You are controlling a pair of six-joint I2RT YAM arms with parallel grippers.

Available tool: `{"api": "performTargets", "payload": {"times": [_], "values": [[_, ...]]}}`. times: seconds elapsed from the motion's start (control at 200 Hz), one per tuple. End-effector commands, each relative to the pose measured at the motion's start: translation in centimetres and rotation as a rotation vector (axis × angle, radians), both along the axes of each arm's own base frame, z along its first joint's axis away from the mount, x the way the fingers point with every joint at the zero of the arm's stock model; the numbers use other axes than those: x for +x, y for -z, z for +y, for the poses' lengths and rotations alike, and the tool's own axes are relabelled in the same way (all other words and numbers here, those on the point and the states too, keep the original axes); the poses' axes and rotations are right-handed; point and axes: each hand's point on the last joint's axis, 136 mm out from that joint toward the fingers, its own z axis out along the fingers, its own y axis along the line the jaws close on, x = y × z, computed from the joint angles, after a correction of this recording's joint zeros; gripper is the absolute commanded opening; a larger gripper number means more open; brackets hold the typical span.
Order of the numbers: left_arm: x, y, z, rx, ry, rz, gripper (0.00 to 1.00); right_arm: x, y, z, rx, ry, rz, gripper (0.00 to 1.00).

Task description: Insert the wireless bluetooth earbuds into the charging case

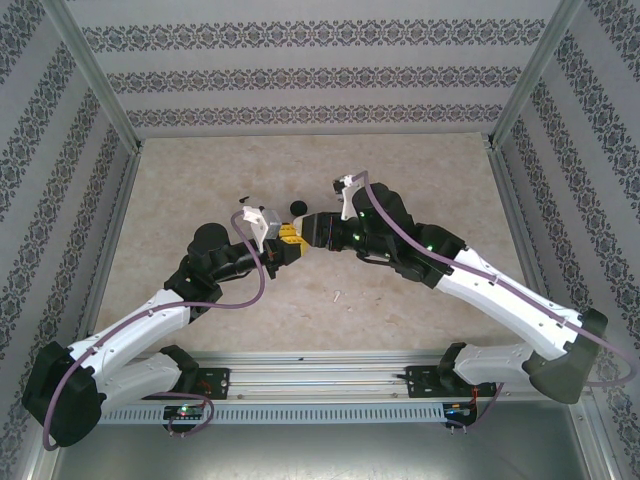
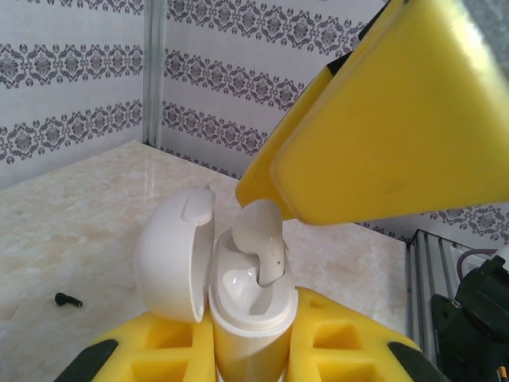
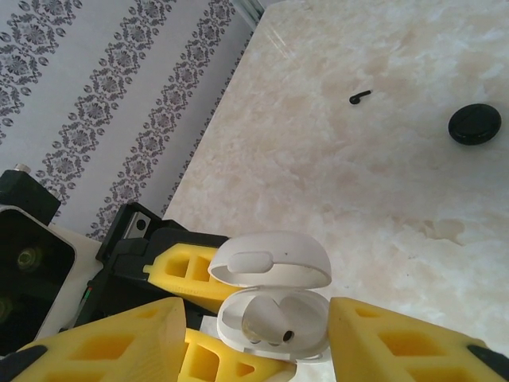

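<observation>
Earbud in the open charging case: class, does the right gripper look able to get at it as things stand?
Probably yes: the lid is swung back, the earbud sits exposed, and the right gripper hangs open close over it, nothing between.

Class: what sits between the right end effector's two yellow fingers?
The open charging case, a white earbud resting inside, gripped by the left end effector; the right wrist view shows this.

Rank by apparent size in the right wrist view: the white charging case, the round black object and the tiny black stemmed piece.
1. charging case, largest, though nearest the camera.
2. round black object.
3. black stemmed piece, smallest.
</observation>
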Motion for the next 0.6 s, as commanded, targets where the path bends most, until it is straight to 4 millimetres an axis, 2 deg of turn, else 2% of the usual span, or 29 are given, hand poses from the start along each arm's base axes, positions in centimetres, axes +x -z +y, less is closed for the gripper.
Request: {"api": "performTargets", "payload": {"times": [0.0,0.595], "values": [[-0.9,-2.05,-0.28,-0.039,0.037,-0.064,0.09,-0.11,-0.94,0.67,0.017,-0.041,-0.011,0.49],[-0.48,-1.63,-0.47,-0.031,0.032,-0.055,0.09,-0.82,-1.09,1.61,0.038,-0.089,0.016,0.45]]}}
